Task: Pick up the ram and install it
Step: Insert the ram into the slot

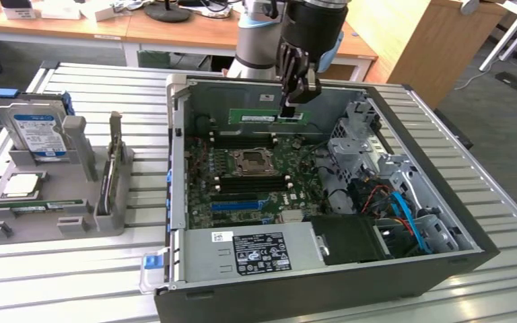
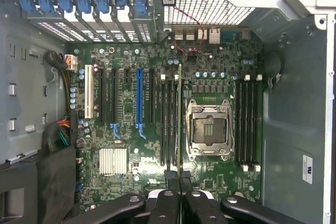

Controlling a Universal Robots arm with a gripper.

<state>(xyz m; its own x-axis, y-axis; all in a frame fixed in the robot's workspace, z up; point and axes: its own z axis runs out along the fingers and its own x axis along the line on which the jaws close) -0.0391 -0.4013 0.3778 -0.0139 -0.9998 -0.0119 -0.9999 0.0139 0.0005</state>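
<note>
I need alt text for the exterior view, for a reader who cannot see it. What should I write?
The robot's gripper holds the ram, a green stick, on edge inside an open computer case, over the motherboard. On the exterior view's left, a grey holder carries a hard drive.

1. Exterior view: mounted off the arm, high and set back. It looks down at an angle across the slatted table (image 1: 61, 282) onto the open computer case (image 1: 330, 296) (whole case in frame, desks beyond).
2. Wrist view: above the case, facing straight down into it, close to the motherboard (image 2: 152, 166). The gripper (image 2: 179, 178) is in frame.
3. Shared ground: motherboard, processor socket (image 1: 251, 161) and the ram (image 1: 263, 116), which is seen broadside from outside and edge-on from the wrist.
</note>
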